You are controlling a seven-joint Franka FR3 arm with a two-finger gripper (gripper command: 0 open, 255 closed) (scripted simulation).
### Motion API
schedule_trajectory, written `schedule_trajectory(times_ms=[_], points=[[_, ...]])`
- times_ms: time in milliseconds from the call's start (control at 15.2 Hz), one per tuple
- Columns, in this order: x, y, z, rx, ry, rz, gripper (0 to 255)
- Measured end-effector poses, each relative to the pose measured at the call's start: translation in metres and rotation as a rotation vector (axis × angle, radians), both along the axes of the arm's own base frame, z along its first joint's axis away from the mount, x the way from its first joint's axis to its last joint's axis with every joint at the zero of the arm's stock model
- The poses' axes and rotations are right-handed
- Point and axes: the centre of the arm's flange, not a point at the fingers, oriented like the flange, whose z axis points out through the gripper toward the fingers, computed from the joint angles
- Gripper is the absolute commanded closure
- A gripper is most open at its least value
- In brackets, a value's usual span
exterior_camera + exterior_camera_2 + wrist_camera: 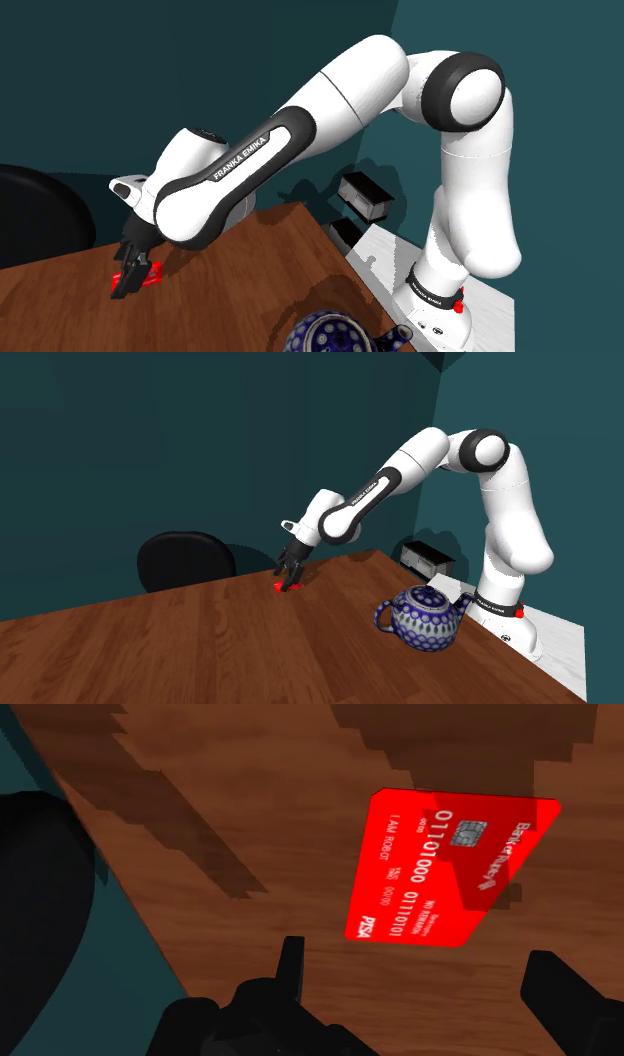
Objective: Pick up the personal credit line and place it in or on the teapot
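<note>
We see the arm (330, 90) reaching out from its stand (385, 250) and bending down over a brown wooden counter (200, 642). The claw (128, 285) hangs low over the far part of the counter, pointing steeply down. In the wrist view the claw (415, 966) is wide open, with its two black fingers (292, 966) standing well apart and nothing clasped between them. The card (440, 874) is bright red with white print and a small chip. It lies flat on the wood just beyond the fingertips, and neither finger touches it there. In the shoulder view the card (153, 274) shows as a red patch right at the fingertips. In the second exterior view it (279, 588) sits directly under the claw (290, 580). We cannot tell from these views whether the tips touch the counter. The teapot (425, 617), white with a dense blue pattern, stands upright near the counter's edge close to the stand, well apart from the card. Its lid is on and its spout points toward the arm's base. A dark rounded chair (185, 560) stands behind the counter's far edge. A small box (365, 193) with a dark top sits by the teal wall beyond the stand.
</note>
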Motion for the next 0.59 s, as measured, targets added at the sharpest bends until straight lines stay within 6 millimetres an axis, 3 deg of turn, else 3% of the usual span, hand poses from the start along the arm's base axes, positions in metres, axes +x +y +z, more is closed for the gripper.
schedule_trajectory(times_ms=[528,594], points=[[0.0029,0.0069,-0.0111,0.000,0.000,0.000,0],[0.0029,0.0069,-0.0111,0.000,0.000,0.000,255]])
